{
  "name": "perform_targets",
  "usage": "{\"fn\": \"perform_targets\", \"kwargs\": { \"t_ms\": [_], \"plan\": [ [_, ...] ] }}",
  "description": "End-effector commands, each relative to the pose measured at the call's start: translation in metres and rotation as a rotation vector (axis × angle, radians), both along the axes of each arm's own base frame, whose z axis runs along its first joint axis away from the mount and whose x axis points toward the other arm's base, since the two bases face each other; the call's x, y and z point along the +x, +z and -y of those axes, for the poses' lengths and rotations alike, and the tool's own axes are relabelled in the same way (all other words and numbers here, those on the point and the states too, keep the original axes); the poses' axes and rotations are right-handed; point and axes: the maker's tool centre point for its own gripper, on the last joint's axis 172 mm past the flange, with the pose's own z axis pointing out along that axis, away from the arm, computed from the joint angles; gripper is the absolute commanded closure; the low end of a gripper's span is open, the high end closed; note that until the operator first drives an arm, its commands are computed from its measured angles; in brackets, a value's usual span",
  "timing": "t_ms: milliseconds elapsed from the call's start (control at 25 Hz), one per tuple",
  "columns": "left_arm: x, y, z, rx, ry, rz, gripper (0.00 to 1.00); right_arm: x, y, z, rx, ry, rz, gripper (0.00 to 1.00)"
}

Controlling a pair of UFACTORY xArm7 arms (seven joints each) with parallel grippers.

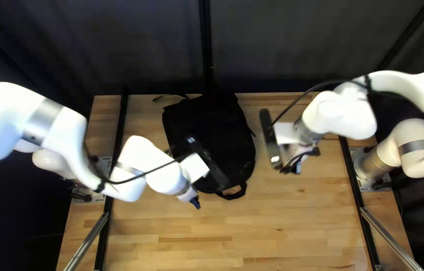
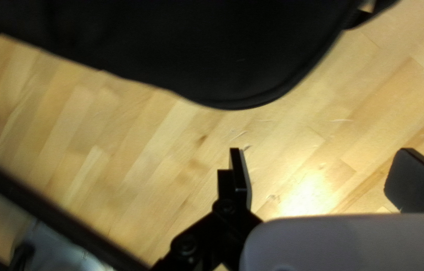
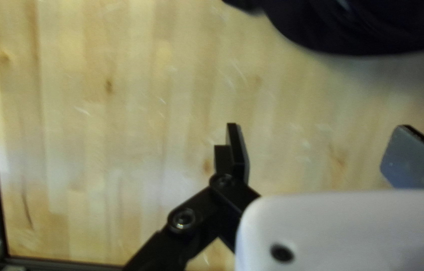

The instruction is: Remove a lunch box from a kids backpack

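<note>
A black backpack (image 1: 217,130) lies on the table, its handle loop (image 1: 235,195) toward the near edge. My left gripper (image 1: 195,202) is over bare wood near the backpack's lower left side, while its mount overlaps the pack. In the left wrist view, the gripper (image 2: 322,175) stands open and empty, with the backpack (image 2: 197,45) ahead of it. My right gripper (image 1: 294,164) hovers to the right of the pack. The right wrist view shows the gripper (image 3: 322,153) open over wood, the backpack (image 3: 367,30) ahead beyond its fingers. No lunch box shows.
The wooden table (image 1: 272,226) has black rails (image 1: 102,226) along both sides, with silver bars near the front corners. A dark curtain (image 1: 282,45) hangs behind the far edge. Black cables run along both arms.
</note>
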Motion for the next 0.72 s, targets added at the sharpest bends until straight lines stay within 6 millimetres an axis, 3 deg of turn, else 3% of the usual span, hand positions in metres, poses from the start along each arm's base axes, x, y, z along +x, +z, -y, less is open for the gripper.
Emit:
{"fn": "perform_targets", "kwargs": {
  "t_ms": [40, 400, 720],
  "plan": [
    [0.044, -0.014, 0.019, -0.004, -0.278, -0.035, 0.00, -0.017, 0.015, 0.034, -0.024, -0.012, -0.013, 0.00],
    [0.105, -0.033, 0.027, 0.064, -0.872, -0.117, 0.00, -0.013, -0.001, 0.074, 0.015, 0.053, -0.056, 0.00],
    [0.140, -0.058, 0.013, 0.143, -1.152, -0.201, 0.00, -0.011, -0.005, 0.072, 0.041, 0.075, -0.063, 0.00]
  ]
}}
